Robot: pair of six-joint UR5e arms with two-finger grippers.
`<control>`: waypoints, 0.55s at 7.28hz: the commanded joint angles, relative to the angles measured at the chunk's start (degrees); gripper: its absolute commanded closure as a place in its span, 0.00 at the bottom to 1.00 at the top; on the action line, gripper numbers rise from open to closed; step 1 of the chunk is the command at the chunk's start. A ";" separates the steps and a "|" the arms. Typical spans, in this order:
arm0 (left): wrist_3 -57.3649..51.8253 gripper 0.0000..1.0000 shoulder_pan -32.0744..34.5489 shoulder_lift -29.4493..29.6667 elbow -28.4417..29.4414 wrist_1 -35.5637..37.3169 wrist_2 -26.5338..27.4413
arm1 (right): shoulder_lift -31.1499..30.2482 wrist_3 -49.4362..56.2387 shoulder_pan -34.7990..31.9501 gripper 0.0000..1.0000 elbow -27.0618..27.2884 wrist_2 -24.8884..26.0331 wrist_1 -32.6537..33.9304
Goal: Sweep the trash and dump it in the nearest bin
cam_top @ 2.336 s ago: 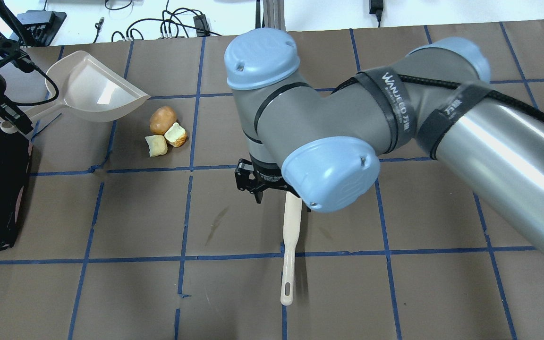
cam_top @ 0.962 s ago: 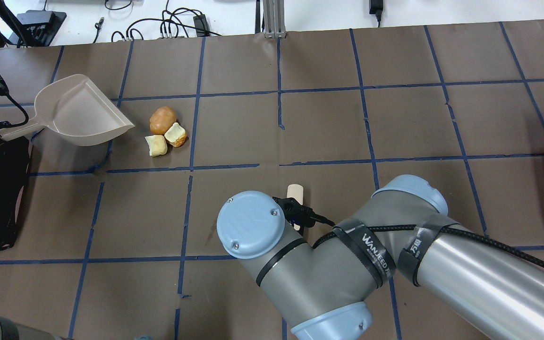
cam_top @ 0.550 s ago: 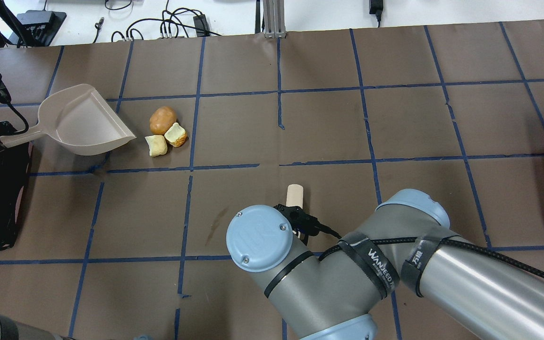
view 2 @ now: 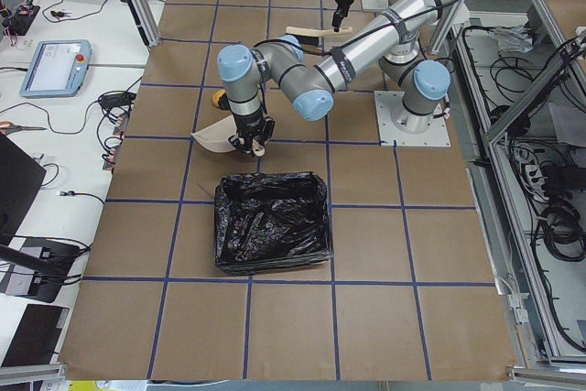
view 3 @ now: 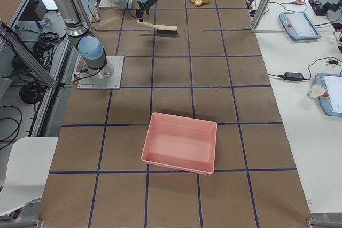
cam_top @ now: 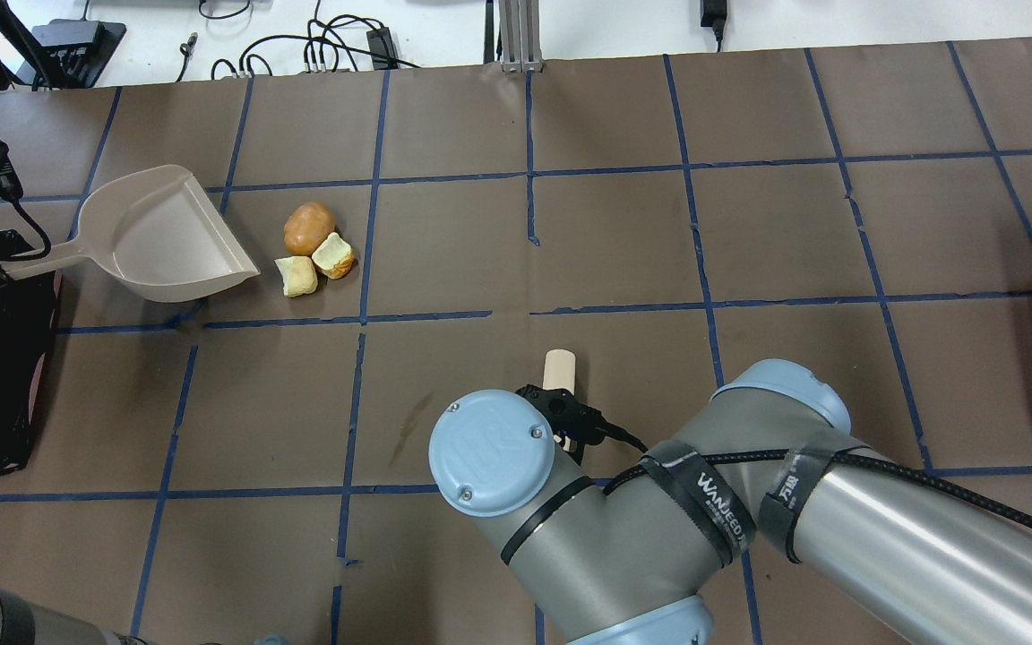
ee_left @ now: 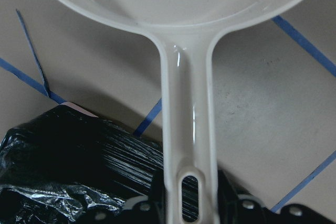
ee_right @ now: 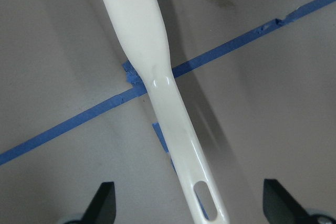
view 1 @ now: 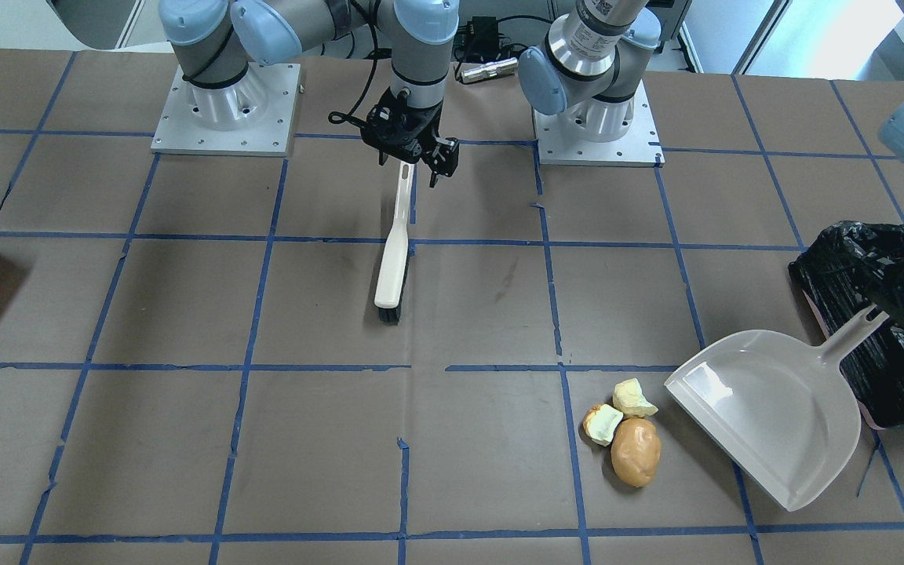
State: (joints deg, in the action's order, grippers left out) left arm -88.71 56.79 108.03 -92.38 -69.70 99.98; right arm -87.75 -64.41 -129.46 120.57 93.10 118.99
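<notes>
Right wrist-mounted view: the right tool (ee_right: 191, 203) hangs with its fingers spread wide on either side of the brush (ee_right: 157, 77) handle, touching neither side. The brush rests on the counter (ee_right: 63, 51). The left tool (ee_left: 190, 203) clamps the dustpan (ee_left: 186, 103) handle, directly above the bin's (ee_left: 79, 156) edge. The trash (cam_top: 310, 251) sits just beyond the dustpan's lip, well apart from the right tool.

- Dustpan (view 1: 766, 416): smooth beige plastic, glossy, glare on the pan.
- Brush handle (ee_right: 157, 77): smooth cream plastic, shiny.
- Bin liner (view 2: 272, 222): thin black plastic, crinkled, glossy.
- Table cover (cam_top: 444, 242): matt brown paper, blue tape lines.
- Potato-shaped lump (cam_top: 308, 227): smooth, slight sheen.
- Pale chunks (cam_top: 296, 276): rougher, matt.
- Pink tray (view 3: 180, 142): smooth plastic.
</notes>
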 commanded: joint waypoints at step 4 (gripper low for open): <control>-11.92 1.00 -0.01 3.14 0.36 5.17 -0.14 | 0.04 0.25 0.09 0.00 -0.16 0.15 -0.08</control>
State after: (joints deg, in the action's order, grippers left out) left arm -98.16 56.70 110.14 -92.07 -66.37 99.89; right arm -87.74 -64.22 -129.38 120.51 93.22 118.93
